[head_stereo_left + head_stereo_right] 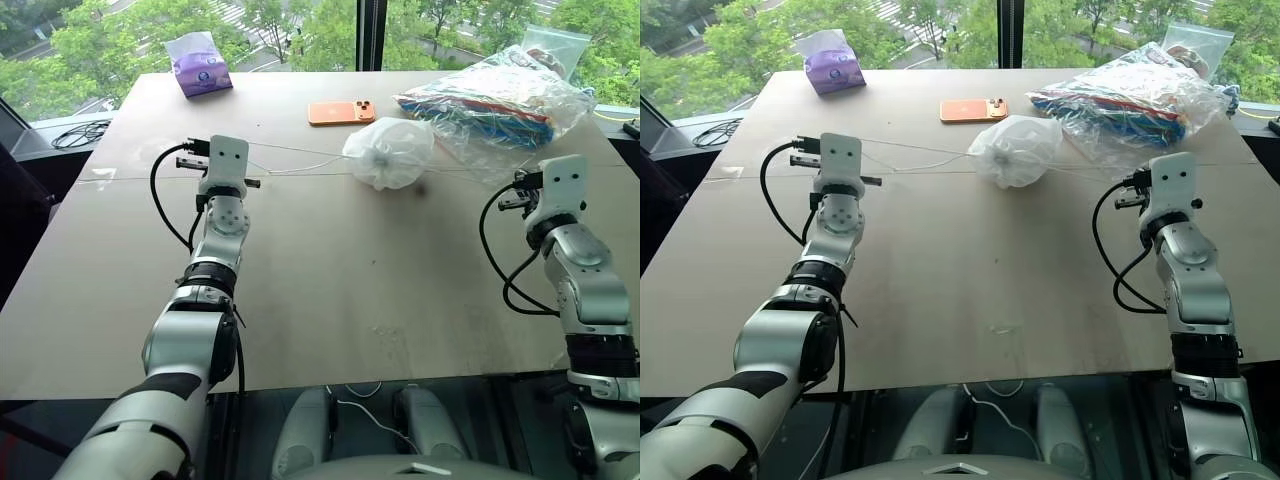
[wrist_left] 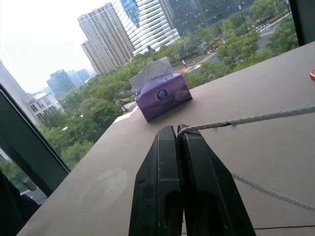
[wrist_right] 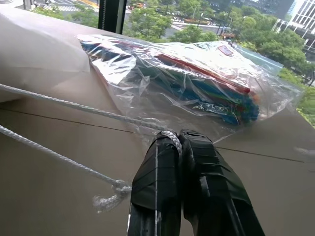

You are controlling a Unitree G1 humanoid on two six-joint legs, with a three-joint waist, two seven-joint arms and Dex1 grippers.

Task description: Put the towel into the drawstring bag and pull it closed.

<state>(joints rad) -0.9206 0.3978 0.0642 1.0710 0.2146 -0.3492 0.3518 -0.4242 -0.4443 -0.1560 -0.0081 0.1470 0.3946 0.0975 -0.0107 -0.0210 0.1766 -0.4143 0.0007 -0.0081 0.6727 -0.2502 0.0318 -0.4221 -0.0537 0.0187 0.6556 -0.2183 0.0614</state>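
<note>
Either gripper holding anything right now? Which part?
Both. Left gripper pinches one drawstring cord at its fingertips; right gripper pinches the other cord. The drawstring bag lies between them.

Taut cords [image 1: 300, 152] span the table [image 1: 330, 300] beyond its bare near half.

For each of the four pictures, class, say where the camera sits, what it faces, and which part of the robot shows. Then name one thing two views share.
Left eye: on the head, looking down over the table; both arms, bag between them.
Right eye: beside it, same scene, slightly shifted.
Left wrist: along the shut left claw, pinching a cord, facing the tissue pack and window.
Right wrist: along the shut right claw, gripping a cord, facing the clear plastic bag.
Shared: the tissue pack shows in left eye and left wrist.
</note>
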